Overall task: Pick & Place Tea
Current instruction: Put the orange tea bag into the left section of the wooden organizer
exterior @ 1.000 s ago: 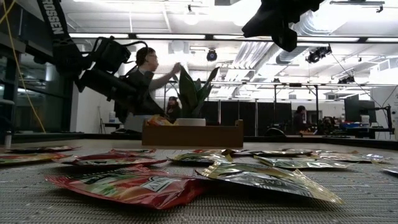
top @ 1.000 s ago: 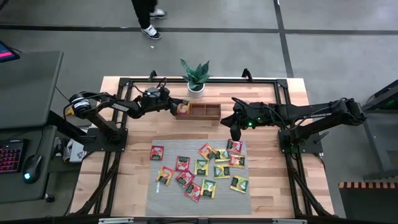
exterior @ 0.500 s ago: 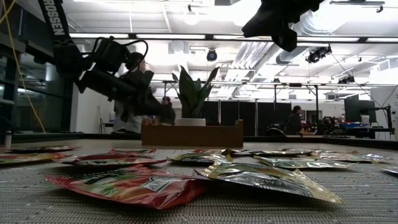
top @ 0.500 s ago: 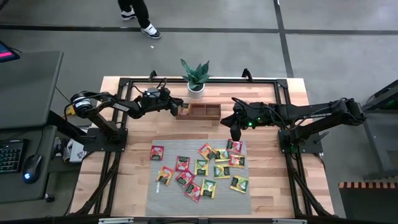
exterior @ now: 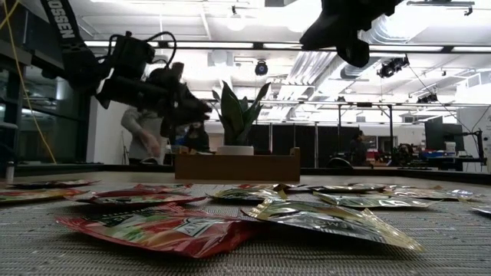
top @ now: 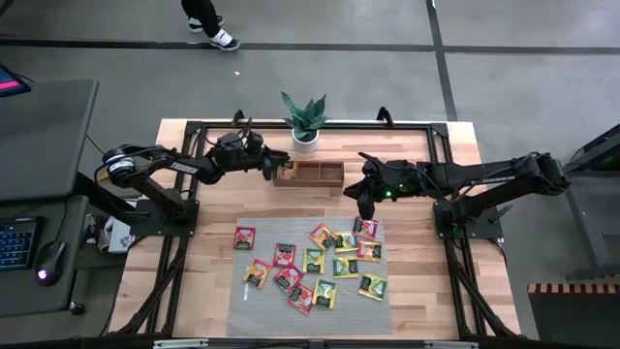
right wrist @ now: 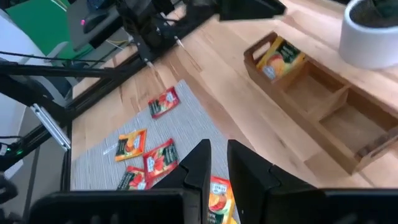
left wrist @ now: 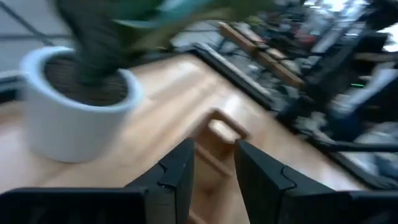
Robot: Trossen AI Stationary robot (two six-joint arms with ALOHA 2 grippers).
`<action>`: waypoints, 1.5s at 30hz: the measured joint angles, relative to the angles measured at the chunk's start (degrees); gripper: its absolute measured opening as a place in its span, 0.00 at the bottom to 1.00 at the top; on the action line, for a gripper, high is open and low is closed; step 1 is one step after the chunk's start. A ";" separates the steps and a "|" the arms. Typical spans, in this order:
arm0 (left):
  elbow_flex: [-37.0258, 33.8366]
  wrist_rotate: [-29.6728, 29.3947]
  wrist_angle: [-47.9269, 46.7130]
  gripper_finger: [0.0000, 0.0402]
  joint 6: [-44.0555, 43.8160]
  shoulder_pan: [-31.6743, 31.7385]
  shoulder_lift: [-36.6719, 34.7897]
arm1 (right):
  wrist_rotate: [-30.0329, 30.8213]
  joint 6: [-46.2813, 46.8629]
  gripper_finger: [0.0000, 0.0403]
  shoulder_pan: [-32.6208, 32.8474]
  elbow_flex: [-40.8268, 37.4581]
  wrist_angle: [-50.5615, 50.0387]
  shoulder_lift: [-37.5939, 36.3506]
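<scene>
right pincer [top: 365,207], narrowly parted and empty, hovers at the twelve o'clock edge of the small flat tea sachets [top: 312,261]; nearest lies toward six. left pincer [top: 270,165], slightly parted and empty, at brown wooden tray [top: 312,174].

The left wrist view is blurring: beyond the left gripper [left wrist: 214,171], the white pot [left wrist: 71,106] and wooden tray [left wrist: 221,134] are smearing, and the plant's leaves are running off the frame edge. The room past the fingers is showing no clear detail. In the right wrist view, the sachet [right wrist: 217,200] between the right gripper's [right wrist: 216,163] fingertips is lying partly hidden behind them.
</scene>
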 joint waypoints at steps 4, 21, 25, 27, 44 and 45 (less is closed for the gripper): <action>0.00 10.13 0.55 0.26 -2.63 -0.59 -2.23 | -2.57 0.52 0.13 0.18 0.00 -0.04 2.76; 10.86 9.20 -25.12 0.00 2.00 -17.32 -4.34 | 3.74 34.67 0.13 10.61 0.00 -0.65 16.37; 14.93 8.00 -34.77 0.00 6.41 -20.20 -2.41 | 8.89 45.13 0.13 15.23 0.00 -0.37 18.41; 16.56 7.90 -36.64 0.00 8.53 -21.27 -1.53 | 11.31 49.61 0.13 17.45 0.00 -0.13 19.18; 25.06 12.51 -36.58 0.00 11.51 -25.86 14.00 | 17.35 62.14 0.07 23.47 0.09 11.23 29.68; 26.04 13.10 -36.56 0.00 11.81 -26.40 15.00 | 16.82 62.57 0.06 23.45 0.09 11.22 30.10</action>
